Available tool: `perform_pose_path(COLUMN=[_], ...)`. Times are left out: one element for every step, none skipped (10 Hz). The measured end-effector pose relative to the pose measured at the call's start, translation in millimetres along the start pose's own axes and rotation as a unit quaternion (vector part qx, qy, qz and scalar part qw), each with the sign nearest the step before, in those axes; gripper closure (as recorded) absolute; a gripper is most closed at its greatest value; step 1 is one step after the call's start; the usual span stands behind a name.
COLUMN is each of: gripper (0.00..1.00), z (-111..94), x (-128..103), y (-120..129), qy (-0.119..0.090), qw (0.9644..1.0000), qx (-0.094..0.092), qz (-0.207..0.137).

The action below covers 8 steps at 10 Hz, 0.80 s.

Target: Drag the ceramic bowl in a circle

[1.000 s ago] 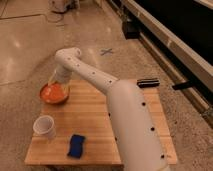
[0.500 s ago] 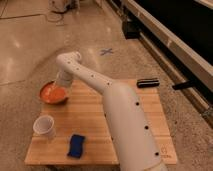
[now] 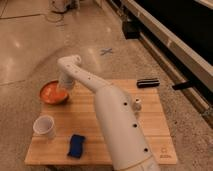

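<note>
The ceramic bowl (image 3: 51,92), round, shallow and glossy orange with a darker rim, sits at the far left corner of the wooden table (image 3: 156,125). My white arm reaches across the table from the lower right. My gripper (image 3: 63,88) is at the bowl's right rim, pointing down into it; its tips are hidden against the bowl.
A small white cup (image 3: 44,127) stands at the table's left front. A blue sponge (image 3: 76,145) lies near the front edge. A black oblong object (image 3: 148,83) lies at the far right corner. Polished floor surrounds the table; a dark wall base runs along the right.
The bowl has stayed in place while my gripper has moved down. The cup, sponge and black object have not moved.
</note>
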Motion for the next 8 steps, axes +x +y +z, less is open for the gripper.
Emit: perform_pose_path(gripper=[0.36, 0.41, 0.5, 0.62, 0.71, 0.81, 0.92, 0.98], z=[4, 9, 13, 16, 18, 18, 16, 12], x=[1, 2, 3, 4, 5, 6, 8, 10], y=[0, 1, 2, 4, 6, 8, 11, 15], qy=[0.0, 0.0, -0.001, -0.001, -0.001, 0.0, 0.003, 0.006], qw=[1.0, 0.9999, 0.9997, 0.9994, 0.9992, 0.9989, 0.9987, 0.9983], qx=[-0.006, -0.015, -0.023, -0.032, -0.039, -0.045, -0.051, -0.057], qz=[-0.003, -0.006, -0.008, -0.01, -0.011, -0.01, -0.009, -0.005])
